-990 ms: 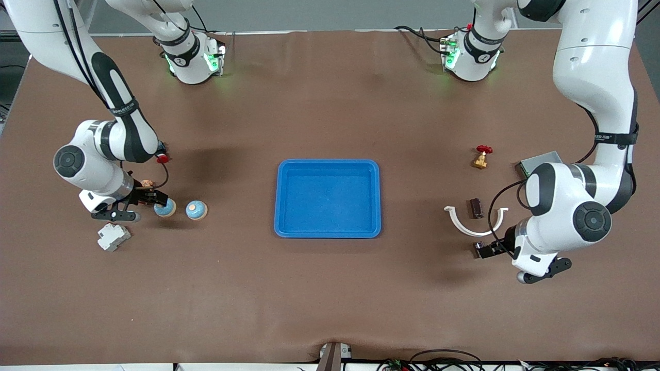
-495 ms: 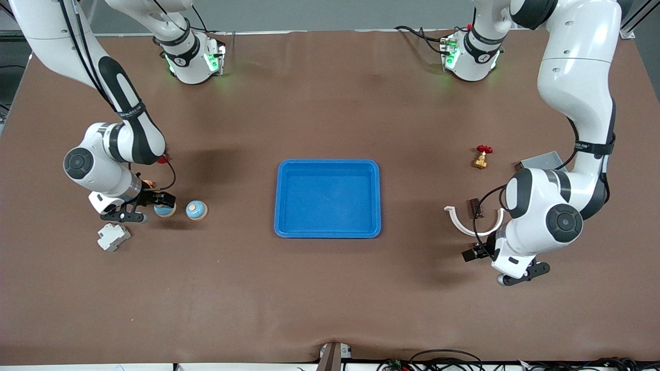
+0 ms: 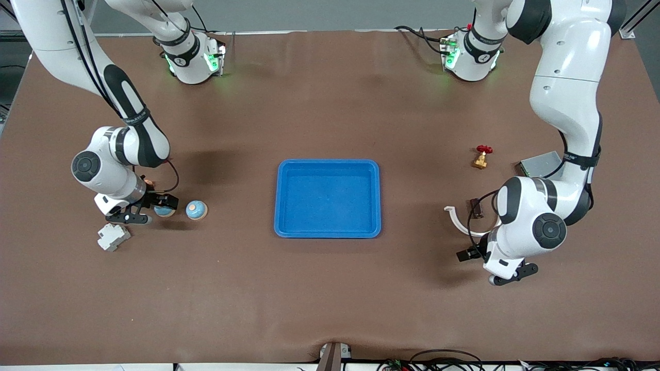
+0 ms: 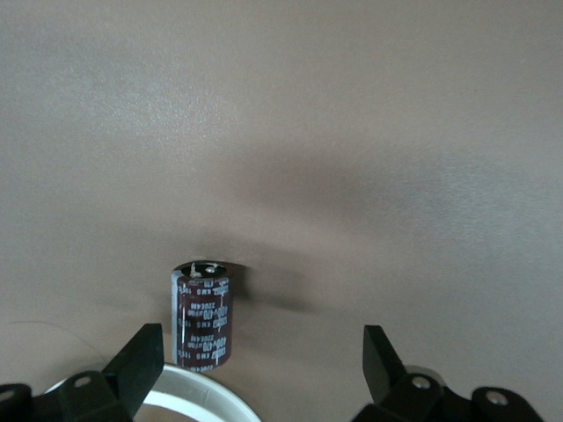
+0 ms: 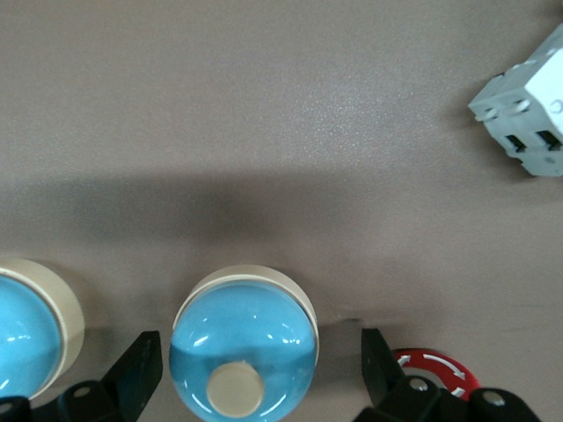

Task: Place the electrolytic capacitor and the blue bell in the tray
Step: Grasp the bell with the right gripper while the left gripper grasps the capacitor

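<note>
Small, light, hard dark-brown can-shaped capacitor point(image 4: 201, 315): pinch round sides. Smooth round blue bell point(image 5: 244, 346): slippery. Both fingers spread wide, holding nothing.

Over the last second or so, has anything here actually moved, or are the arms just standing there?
Both arms moved. The left gripper slid toward the tray's end, jaws open, lining up on the capacitor. The right gripper crept in over one blue bell, also open. Nothing was grasped or released. The tray, second bell, white clip and other parts stayed put.
</note>
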{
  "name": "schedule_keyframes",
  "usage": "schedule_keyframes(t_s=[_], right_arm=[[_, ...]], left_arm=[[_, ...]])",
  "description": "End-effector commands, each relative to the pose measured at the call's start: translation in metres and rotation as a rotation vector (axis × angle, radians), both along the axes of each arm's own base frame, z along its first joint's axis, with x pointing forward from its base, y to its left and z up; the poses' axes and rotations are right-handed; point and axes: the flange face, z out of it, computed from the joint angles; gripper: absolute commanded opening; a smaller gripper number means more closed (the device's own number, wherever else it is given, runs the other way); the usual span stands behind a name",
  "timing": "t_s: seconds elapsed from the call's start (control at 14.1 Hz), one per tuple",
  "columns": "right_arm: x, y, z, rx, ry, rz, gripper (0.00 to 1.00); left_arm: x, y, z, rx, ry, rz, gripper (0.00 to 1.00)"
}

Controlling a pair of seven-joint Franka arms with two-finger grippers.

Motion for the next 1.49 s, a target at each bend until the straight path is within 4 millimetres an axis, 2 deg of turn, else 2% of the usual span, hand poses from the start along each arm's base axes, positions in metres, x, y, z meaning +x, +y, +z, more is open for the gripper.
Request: schedule_keyframes(t_s=[0.0, 0.14, 0.21, 0.35, 0.42, 0.57, 0.78, 0.85, 0.99, 1.13, 1.2, 1.34, 1.41], right_arm=[[0.003, 0.001, 0.0, 0.009, -0.006, 0.01, 0.66], [0.004, 0.0, 0.002, 0.009, -0.009, 0.02, 0.09], [0.004, 0.002, 0.004, 0.011, -0.008, 0.021, 0.0], [0.005, 0.007, 0.019, 0.016, -0.007, 0.022, 0.0], [0.005, 0.013, 0.035, 0.029, 0.033, 0.029, 0.0], [0.006, 0.028, 0.079, 0.085, 0.096, -0.001, 0.0], [0.005, 0.057, 0.121, 0.155, 0.133, -0.024, 0.0], [0.004, 0.074, 0.133, 0.15, 0.125, -0.045, 0.0], [-0.001, 0.118, 0.15, 0.139, 0.113, -0.077, 0.0], [-0.012, 0.175, 0.156, 0.12, 0.124, -0.146, 0.0], [-0.02, 0.211, 0.159, 0.105, 0.12, -0.181, 0.0], [-0.029, 0.274, 0.175, 0.065, 0.082, -0.26, 0.0], [-0.031, 0.299, 0.185, 0.054, 0.057, -0.293, 0.0]], left_arm=[[0.005, 0.003, 0.001, 0.016, -0.014, -0.007, 1.0], [0.004, 0.006, -0.003, 0.018, -0.009, -0.003, 1.0], [0.004, 0.006, -0.008, 0.019, -0.005, -0.003, 1.0], [0.005, 0.006, -0.009, 0.024, -0.013, -0.008, 1.0], [0.005, 0.007, -0.009, 0.024, -0.013, -0.006, 1.0], [0.004, 0.007, -0.016, 0.024, -0.006, -0.006, 1.0], [0.003, 0.007, -0.019, 0.025, -0.001, -0.006, 1.0], [0.003, 0.007, -0.02, 0.025, -0.001, -0.006, 1.0], [0.003, 0.008, -0.02, 0.025, -0.001, -0.005, 1.0], [0.003, 0.009, -0.02, 0.024, -0.001, 0.0, 1.0], [0.003, 0.009, -0.02, 0.025, -0.001, -0.001, 0.94], [0.003, 0.011, -0.02, 0.025, -0.001, -0.003, 0.66], [0.003, 0.009, -0.02, 0.025, -0.001, -0.005, 0.56]])
